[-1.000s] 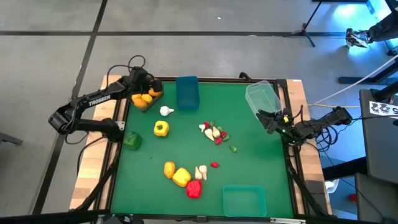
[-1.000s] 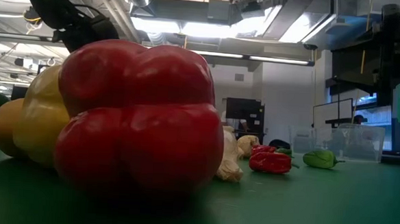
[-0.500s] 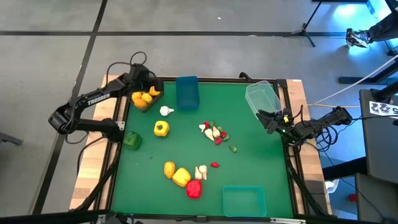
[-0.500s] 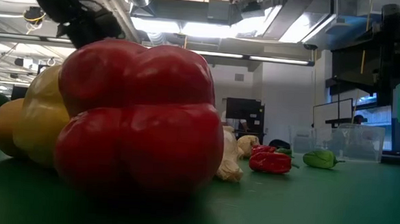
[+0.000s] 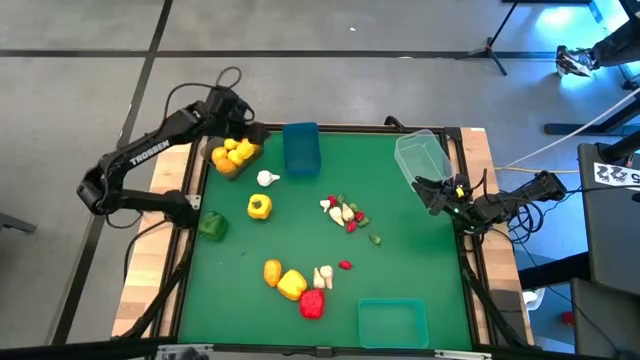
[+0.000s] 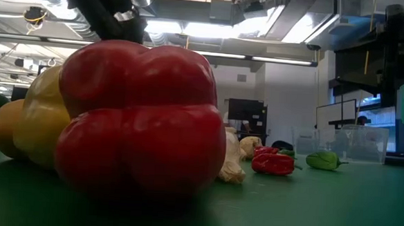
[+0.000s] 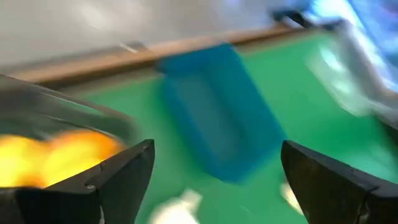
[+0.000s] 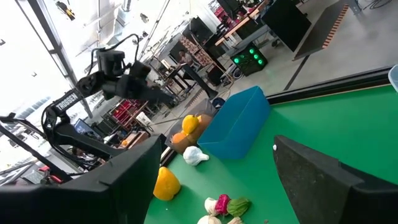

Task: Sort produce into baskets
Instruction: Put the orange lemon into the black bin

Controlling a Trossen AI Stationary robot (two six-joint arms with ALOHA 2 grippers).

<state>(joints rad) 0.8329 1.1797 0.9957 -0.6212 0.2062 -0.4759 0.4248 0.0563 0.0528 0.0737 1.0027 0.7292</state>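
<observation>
Green matting covers the work surface (image 5: 400, 250), on which 4 rectangular plastic bins stand: a dark grey translucent bin (image 5: 236, 158) at the far left corner, a blue bin (image 5: 300, 148) just beside it, a clear bin (image 5: 420, 155) at the far right, and a teal-green bin (image 5: 392, 322) at the near edge. The dark grey bin holds several yellow-orange round fruits (image 5: 232, 153); the other 3 bins show no contents.

The left hand (image 5: 230, 105) hovers above the far left corner, over the dark grey bin; in its wrist view the fingers (image 7: 118, 174) stand wide apart with nothing between them. The right hand (image 5: 437, 192) waits at the right edge beside the clear bin, its fingers likewise spread and empty in its own wrist view.

Loose on the surface:
- a white garlic-like piece (image 5: 267, 179)
- a yellow bell pepper (image 5: 259, 207)
- a green bell pepper (image 5: 211, 226)
- a central scatter of white, red and green small pieces (image 5: 345, 214)
- a near group of an orange fruit (image 5: 272, 270), a second yellow pepper (image 5: 291, 285), a red bell pepper (image 5: 312, 303) and garlic pieces (image 5: 323, 274)

Judged from this layout, sorting is at an early stage: 1 category is partly binned, and the peppers, garlic and small pieces remain.
</observation>
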